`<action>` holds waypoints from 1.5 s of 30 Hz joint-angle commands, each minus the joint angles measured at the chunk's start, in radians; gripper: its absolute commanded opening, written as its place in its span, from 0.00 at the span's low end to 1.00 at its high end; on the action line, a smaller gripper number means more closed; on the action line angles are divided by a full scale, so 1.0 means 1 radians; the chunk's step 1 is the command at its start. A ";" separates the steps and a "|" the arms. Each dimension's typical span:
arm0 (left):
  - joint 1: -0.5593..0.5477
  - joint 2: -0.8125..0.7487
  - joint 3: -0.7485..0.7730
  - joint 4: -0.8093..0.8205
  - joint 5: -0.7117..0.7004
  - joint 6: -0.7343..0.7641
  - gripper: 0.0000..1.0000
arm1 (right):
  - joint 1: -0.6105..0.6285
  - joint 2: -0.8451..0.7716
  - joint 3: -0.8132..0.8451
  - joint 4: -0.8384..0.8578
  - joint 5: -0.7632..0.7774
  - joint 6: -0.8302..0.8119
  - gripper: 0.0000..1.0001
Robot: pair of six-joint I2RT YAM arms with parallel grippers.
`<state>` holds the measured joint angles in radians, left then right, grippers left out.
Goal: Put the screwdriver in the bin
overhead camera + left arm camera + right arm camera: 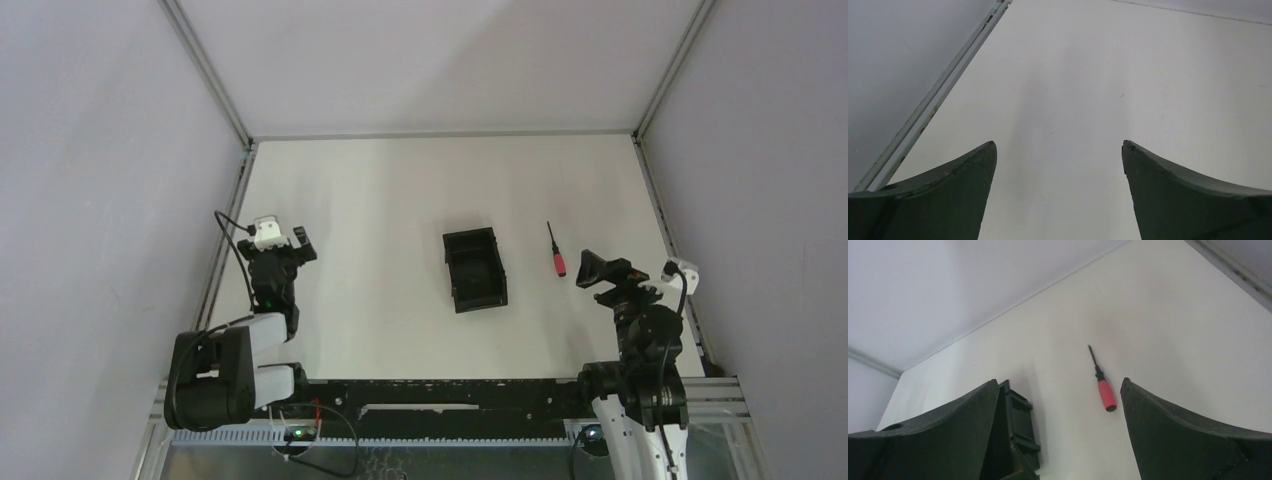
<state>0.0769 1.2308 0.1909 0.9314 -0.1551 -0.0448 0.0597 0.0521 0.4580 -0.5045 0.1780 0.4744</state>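
The screwdriver (556, 255), with a red handle and thin dark shaft, lies flat on the white table, to the right of the bin and apart from it. The black open-top bin (476, 270) sits near the table's middle and looks empty. My right gripper (607, 270) is open and empty, just right of and nearer than the screwdriver's handle. In the right wrist view the screwdriver (1104, 389) lies ahead between my open fingers (1058, 382), close to the right one, with the bin (1020, 425) beside the left finger. My left gripper (282, 245) is open and empty at the far left, over bare table (1058, 145).
Grey enclosure walls surround the table. Metal frame rails run along the left edge (225, 250) and the right edge (668, 220). The left rail also shows in the left wrist view (933, 100), close to the left gripper. A black bar with the arm bases lies along the near edge (440, 392).
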 commanded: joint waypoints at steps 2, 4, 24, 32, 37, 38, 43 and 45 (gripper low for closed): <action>-0.006 -0.001 0.047 0.024 -0.014 0.013 1.00 | 0.003 0.107 0.133 0.194 -0.226 -0.192 1.00; -0.006 -0.001 0.047 0.024 -0.013 0.013 1.00 | 0.003 0.183 0.183 0.231 -0.268 -0.241 1.00; -0.006 -0.001 0.046 0.024 -0.012 0.013 1.00 | -0.012 1.639 0.885 -0.341 -0.116 -0.413 0.85; -0.006 -0.001 0.047 0.024 -0.013 0.013 1.00 | -0.009 1.890 0.865 -0.277 -0.150 -0.453 0.70; -0.007 -0.001 0.046 0.024 -0.013 0.013 1.00 | 0.000 1.921 0.851 -0.245 -0.163 -0.464 0.37; -0.006 -0.001 0.046 0.024 -0.013 0.013 1.00 | 0.003 1.921 0.852 -0.248 -0.162 -0.470 0.25; -0.006 -0.001 0.047 0.024 -0.013 0.013 1.00 | 0.009 1.825 0.889 -0.360 -0.110 -0.464 0.00; -0.006 -0.002 0.047 0.024 -0.013 0.013 1.00 | 0.006 1.770 0.939 -0.457 -0.117 -0.456 0.00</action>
<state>0.0769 1.2308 0.1909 0.9314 -0.1551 -0.0448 0.0624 1.9320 1.3254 -0.8120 0.0345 0.0147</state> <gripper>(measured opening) 0.996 0.038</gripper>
